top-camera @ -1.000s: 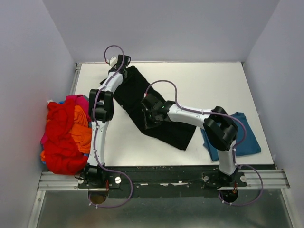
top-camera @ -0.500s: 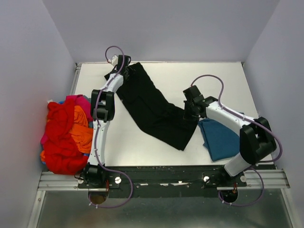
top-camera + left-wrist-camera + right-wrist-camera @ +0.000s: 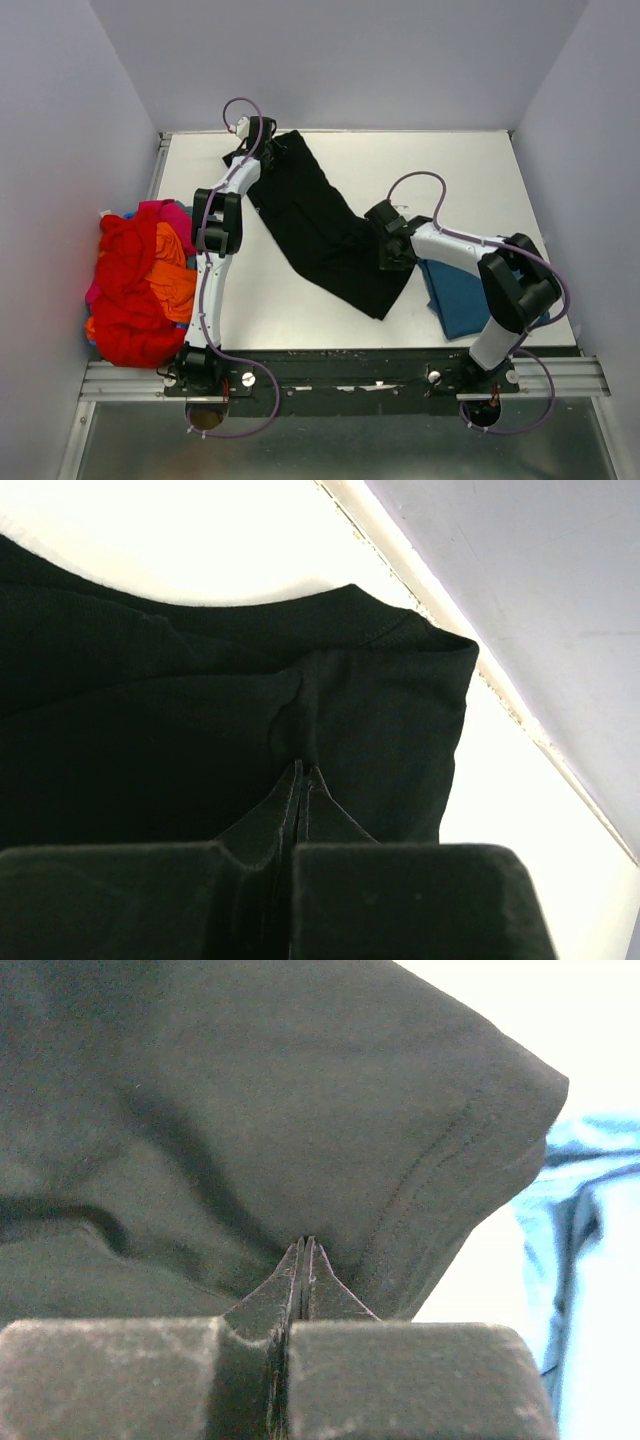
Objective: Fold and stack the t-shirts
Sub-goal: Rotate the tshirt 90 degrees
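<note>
A white counter (image 3: 440,180) fills the middle of the overhead view, with pale walls on three sides and the two arm bases at its near edge.

A black t-shirt (image 3: 310,225) lies stretched in a long diagonal band across the counter, from the far left corner down toward the near middle. Only plain black cloth shows.

At the counter's left edge sits a heaped pile of t-shirts (image 3: 135,290). It is mostly red, with orange in the middle and pink at the far side.

A teal-blue t-shirt (image 3: 460,295) lies flat on the near right part of the counter, just beside the black one's lower end and partly under the right arm.

The left claw (image 3: 262,150) reaches to the far left corner. In its wrist view the left claw (image 3: 302,775) has its fingers pressed together on a pinch of the black t-shirt (image 3: 150,710), near a stitched hem and the corner of the cloth.

The right claw (image 3: 390,250) sits at the right edge of the black band. Seen from its wrist, the right claw (image 3: 304,1245) is likewise clamped on a fold of the black t-shirt (image 3: 250,1090) by a double-stitched hem, with the teal-blue t-shirt (image 3: 590,1210) blurred at the right.
</note>
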